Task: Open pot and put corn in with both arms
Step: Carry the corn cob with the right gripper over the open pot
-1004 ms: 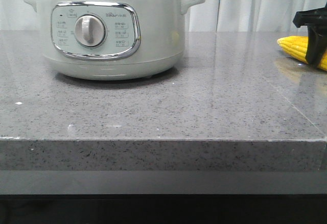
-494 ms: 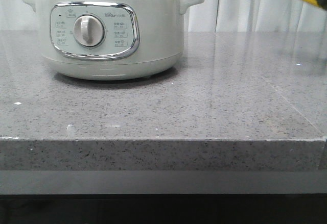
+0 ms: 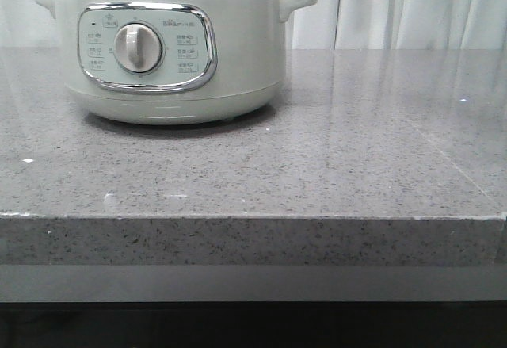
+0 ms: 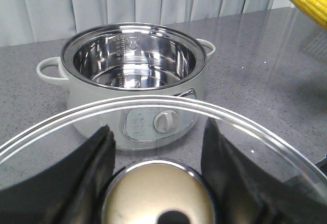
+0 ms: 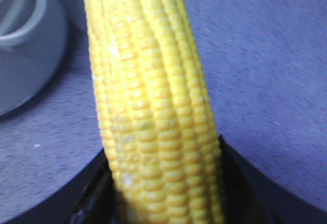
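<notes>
Front view: pot [image 3: 170, 51] open; left hand [image 4: 158, 183] grips lid [image 4: 153, 132], right hand [image 5: 163, 193] clamps corn [image 5: 148, 106]

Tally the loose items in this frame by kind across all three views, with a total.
Electric pot: 1, open on the countertop
Glass lid: 1, held by the left gripper
Corn cob: 1, held by the right gripper
Total: 3
</notes>
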`<action>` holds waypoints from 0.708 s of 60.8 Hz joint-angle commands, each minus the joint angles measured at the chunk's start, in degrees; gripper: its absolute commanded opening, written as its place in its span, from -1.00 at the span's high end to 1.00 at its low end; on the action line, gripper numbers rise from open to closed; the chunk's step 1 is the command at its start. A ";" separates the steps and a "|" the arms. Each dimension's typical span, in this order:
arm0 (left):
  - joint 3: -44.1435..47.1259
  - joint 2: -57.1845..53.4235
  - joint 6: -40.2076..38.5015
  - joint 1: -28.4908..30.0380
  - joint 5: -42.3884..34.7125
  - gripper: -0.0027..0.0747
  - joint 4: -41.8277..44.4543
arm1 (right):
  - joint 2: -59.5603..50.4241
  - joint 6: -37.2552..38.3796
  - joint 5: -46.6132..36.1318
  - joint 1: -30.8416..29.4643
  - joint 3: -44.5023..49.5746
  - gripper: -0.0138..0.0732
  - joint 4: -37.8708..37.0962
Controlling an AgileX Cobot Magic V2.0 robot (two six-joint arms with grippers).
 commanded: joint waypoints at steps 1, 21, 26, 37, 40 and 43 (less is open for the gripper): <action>-2.14 -0.04 -0.40 -0.26 -7.86 0.29 -0.90 | -2.54 -0.89 -4.68 3.75 -1.51 -0.05 2.36; -2.14 -0.04 -0.40 -0.26 -7.86 0.29 -0.90 | 6.58 -0.89 -5.67 19.81 -13.49 -0.05 2.31; -2.14 -0.04 -0.40 -0.26 -7.86 0.29 -0.90 | 10.25 -0.89 -5.56 22.65 -17.51 -0.05 2.31; -2.14 -0.04 -0.40 -0.26 -7.86 0.29 -0.90 | 19.24 -0.94 -5.15 27.22 -26.03 -0.05 2.10; -2.14 -0.04 -0.40 -0.26 -7.86 0.29 -0.90 | 21.63 -0.94 -5.09 27.94 -28.47 -0.05 2.10; -2.14 -0.04 -0.40 -0.26 -7.86 0.29 -0.90 | 24.02 -0.94 -5.03 28.56 -30.97 -0.05 2.10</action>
